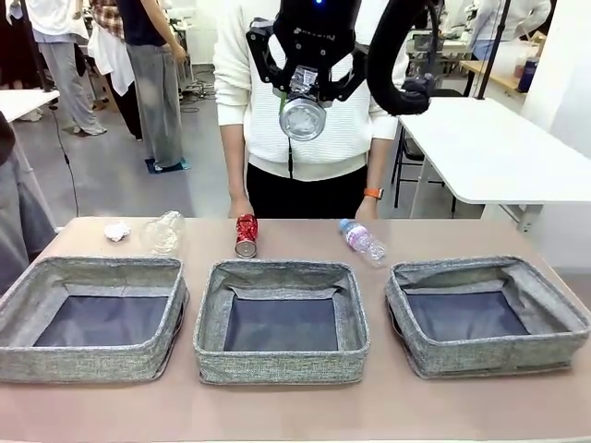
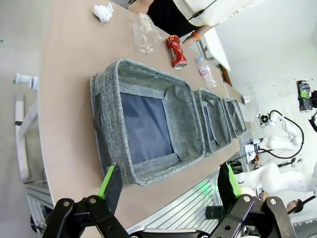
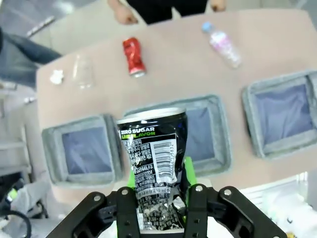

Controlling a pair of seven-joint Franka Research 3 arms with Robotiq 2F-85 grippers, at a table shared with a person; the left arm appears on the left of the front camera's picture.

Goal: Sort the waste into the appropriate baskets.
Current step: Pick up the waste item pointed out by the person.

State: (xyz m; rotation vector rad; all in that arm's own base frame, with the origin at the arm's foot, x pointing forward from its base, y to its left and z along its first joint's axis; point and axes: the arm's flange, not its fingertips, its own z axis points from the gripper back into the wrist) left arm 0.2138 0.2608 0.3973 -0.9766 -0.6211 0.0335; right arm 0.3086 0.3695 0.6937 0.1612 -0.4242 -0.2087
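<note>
— What does your can (image 3: 153, 148) read?
— "ZERO SUGAR". Your right gripper (image 3: 159, 171) pinches it at lower centre, over the middle basket (image 3: 213, 144). Your left gripper (image 2: 168, 171) is spread, bottom edge.

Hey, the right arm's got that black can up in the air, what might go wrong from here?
The black-and-silver can hangs high in the right pincer; released from there it may bounce off the low wall of the middle basket. The pincer grips the dented can near one end, so it might tilt or slip early.

Black tool (image 2: 168, 180), green pads (image 2: 105, 181), seemingly black hose (image 1: 391, 66)
</note>
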